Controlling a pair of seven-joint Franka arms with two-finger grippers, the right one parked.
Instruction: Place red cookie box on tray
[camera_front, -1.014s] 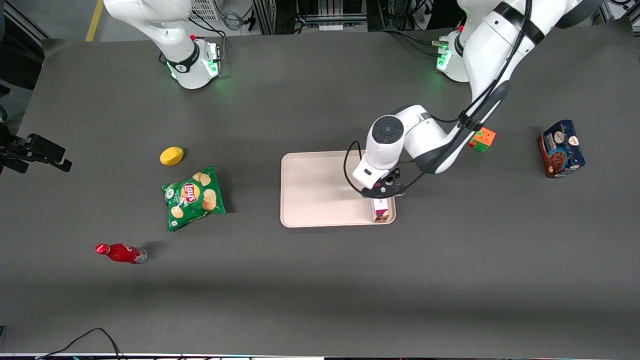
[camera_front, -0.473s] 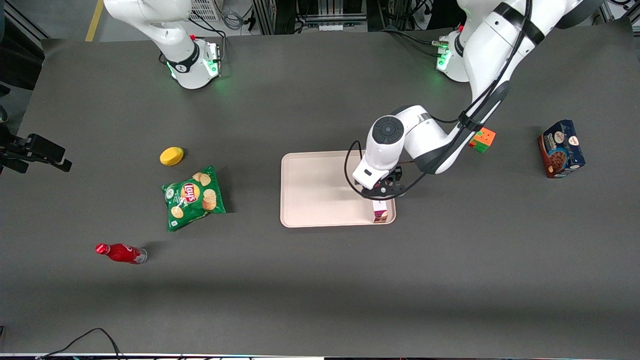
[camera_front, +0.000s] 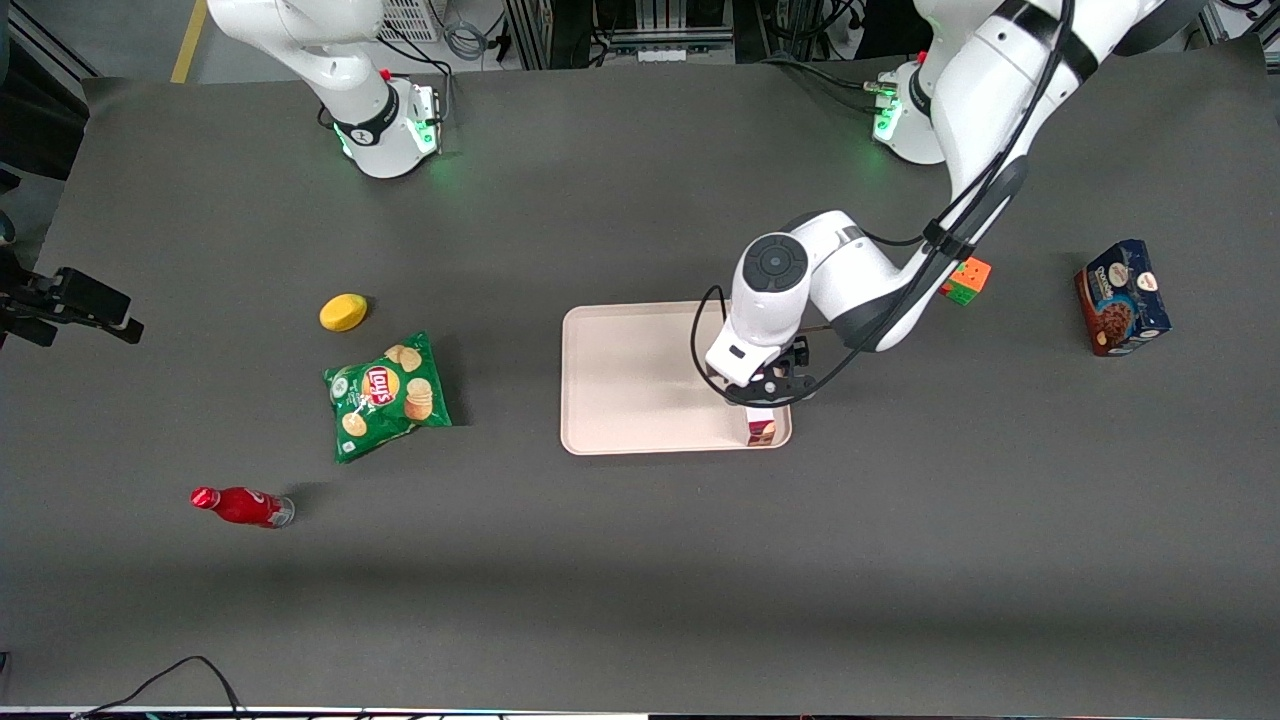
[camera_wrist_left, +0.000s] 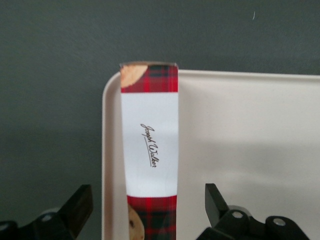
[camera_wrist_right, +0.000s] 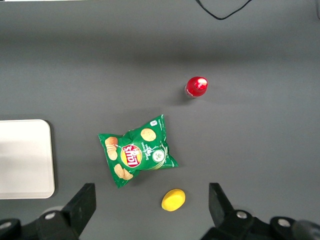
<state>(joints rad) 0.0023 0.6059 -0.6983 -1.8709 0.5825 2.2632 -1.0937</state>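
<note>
The red cookie box (camera_front: 762, 429) (camera_wrist_left: 150, 145), dark-red plaid with a white label panel, lies flat on the pale tray (camera_front: 640, 380) (camera_wrist_left: 250, 150). It runs along the tray's rim at the working arm's end, reaching into the corner nearest the front camera. My left gripper (camera_front: 772, 392) (camera_wrist_left: 148, 200) hangs just above the box and is open. One black finger (camera_wrist_left: 80, 205) stands off each long side of the box with a gap between, touching nothing. In the front view the hand hides most of the box.
A dark-blue cookie box (camera_front: 1122, 297) and a colour cube (camera_front: 965, 279) lie toward the working arm's end. A green chips bag (camera_front: 388, 395), a yellow lemon (camera_front: 343, 312) and a red bottle (camera_front: 240, 505) lie toward the parked arm's end.
The gripper has lifted slightly and now covers a little more of the box in the front view. The box stays where it lay on the tray.
</note>
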